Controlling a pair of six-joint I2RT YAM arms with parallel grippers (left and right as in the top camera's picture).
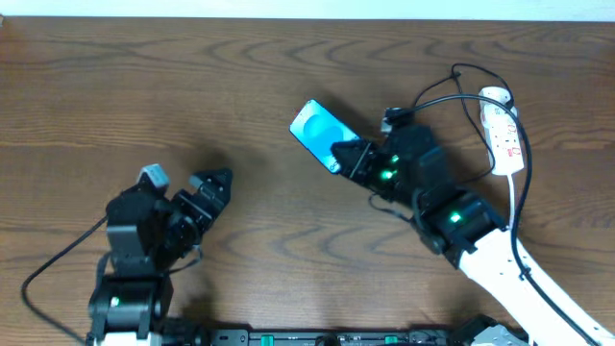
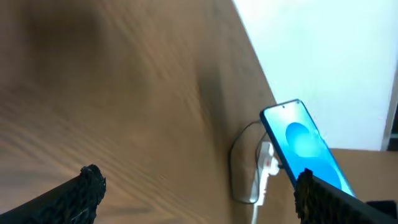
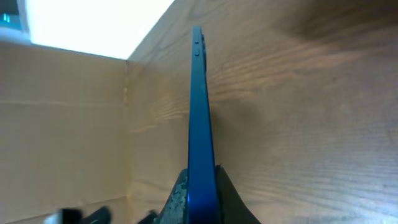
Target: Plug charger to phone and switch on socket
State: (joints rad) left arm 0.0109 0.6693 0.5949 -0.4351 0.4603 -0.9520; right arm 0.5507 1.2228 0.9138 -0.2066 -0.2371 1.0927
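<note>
Right gripper [image 1: 352,157] is clenched on the phone [image 1: 316,132], grasping its near-right end; the phone sits right of centre over the wooden surface [image 1: 192,86], its far-left end free, blue-cyan screen facing up toward the overhead camera. From the right wrist the phone [image 3: 198,118] is edge-on, running straight away from the camera, with the dark fingers [image 3: 177,200] pressed against both faces at its near end. Left gripper [image 1: 217,185] is released, jaws spread wide, hovering near left of centre and well apart from the phone, holding nothing. From the left wrist the 2 finger tips frame the view and the phone [image 2: 303,144] looks tilted. Socket [image 1: 504,130] lies at the far right, its white cord [image 1: 515,207] trailing toward the near edge. Charger [image 1: 437,93] loops across the surface between socket and right gripper; cannot tell where its plug end lies.
</note>
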